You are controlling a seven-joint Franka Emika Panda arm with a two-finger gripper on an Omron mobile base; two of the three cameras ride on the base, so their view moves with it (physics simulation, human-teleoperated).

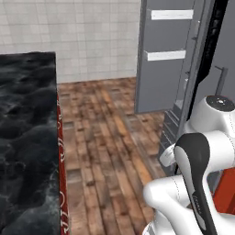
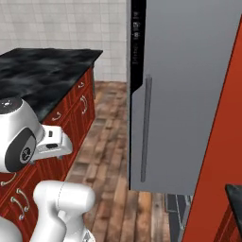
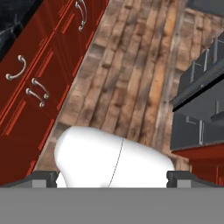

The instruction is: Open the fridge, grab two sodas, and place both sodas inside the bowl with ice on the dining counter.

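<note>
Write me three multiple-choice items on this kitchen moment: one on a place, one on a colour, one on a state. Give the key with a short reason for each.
1. In the left base view, where does the dining counter lie relative to the fridge?
A. To its left, across the wooden floor
B. To its right, touching it
C. Behind it, against the wall

2. What colour is the base under the dining counter's black top?
A. White
B. Red
C. Grey

3. What state is the fridge's left-hand door in, as the left base view shows it?
A. Shut flush
B. Removed
C. Swung open, white bins showing

Key:
1. A: the black slab fills the left side and the fridge stands upper right, with floor between.
2. B: the right base view shows red fronts with curved handles.
3. C: the door's inner face with white bins is turned to the camera.
</note>
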